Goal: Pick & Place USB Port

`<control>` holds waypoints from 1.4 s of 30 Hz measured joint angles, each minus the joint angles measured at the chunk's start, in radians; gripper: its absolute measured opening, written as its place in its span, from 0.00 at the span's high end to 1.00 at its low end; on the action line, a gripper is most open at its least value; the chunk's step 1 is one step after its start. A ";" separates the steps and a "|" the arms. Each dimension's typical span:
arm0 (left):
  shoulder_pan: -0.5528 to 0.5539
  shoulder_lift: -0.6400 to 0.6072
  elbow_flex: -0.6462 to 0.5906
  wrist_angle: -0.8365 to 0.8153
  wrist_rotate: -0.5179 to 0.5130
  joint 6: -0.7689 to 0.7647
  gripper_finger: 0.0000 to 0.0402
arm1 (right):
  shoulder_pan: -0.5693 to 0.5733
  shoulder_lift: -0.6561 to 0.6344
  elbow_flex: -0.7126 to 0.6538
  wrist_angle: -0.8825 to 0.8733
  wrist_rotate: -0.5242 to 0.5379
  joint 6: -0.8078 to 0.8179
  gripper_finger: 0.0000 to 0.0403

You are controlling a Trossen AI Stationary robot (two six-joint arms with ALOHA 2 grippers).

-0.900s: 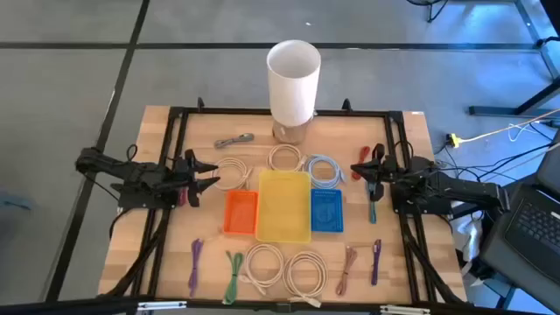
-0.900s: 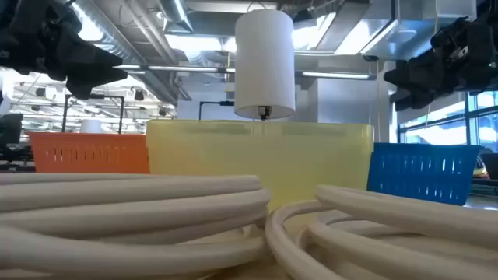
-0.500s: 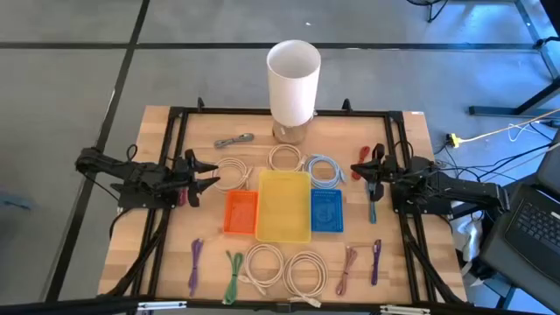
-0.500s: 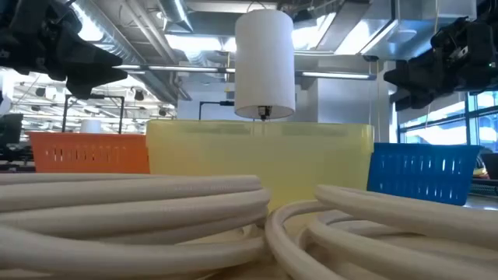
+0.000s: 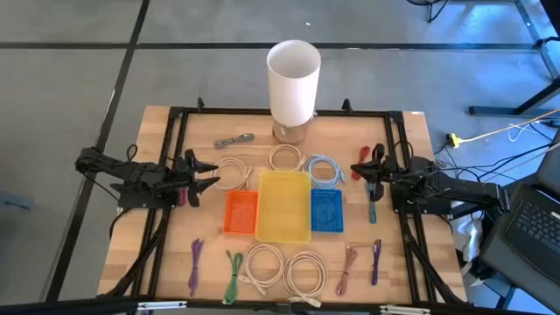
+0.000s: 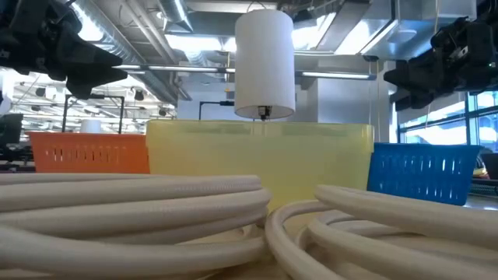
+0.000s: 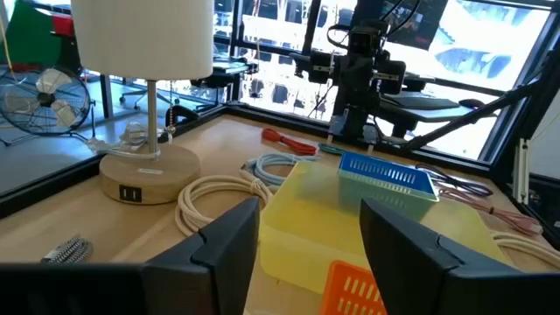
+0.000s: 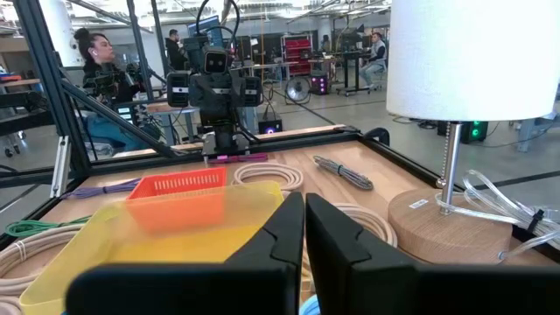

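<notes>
A lamp with a white shade point(image 5: 293, 74) stands on a round wooden base point(image 7: 140, 179) at the far middle of the table; the base has two USB ports point(image 7: 131, 193) in its side. Cables lie on the tabletop: a grey braided one point(image 5: 234, 139), white coils point(image 5: 284, 157), a light blue coil point(image 5: 324, 168), and red, teal, purple, green and brown ones. My left gripper point(image 5: 210, 175) hovers open at the table's left, beside a white coil point(image 5: 229, 171). My right gripper point(image 5: 355, 168) hovers shut at the right, near the red cable point(image 5: 365, 154). Neither touches anything.
Orange point(image 5: 241, 212), yellow point(image 5: 283, 206) and blue point(image 5: 326, 210) trays sit side by side mid-table. Two more white coils point(image 5: 284, 269) lie at the near edge, close to the low camera. A black frame point(image 5: 175, 118) rims the table. People show in the room beyond.
</notes>
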 joint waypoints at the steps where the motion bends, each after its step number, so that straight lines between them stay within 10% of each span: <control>1: 0.000 0.000 0.000 0.000 0.000 0.000 0.52 | 0.000 0.000 0.000 0.000 0.000 0.000 0.95; 29: 0.000 0.000 0.000 0.000 -0.008 0.000 0.52 | 0.000 0.000 0.000 0.185 0.000 -0.165 0.95; 42: 0.002 0.000 -0.002 0.238 -0.308 0.145 0.53 | 0.000 0.034 0.000 0.332 0.089 -0.028 0.95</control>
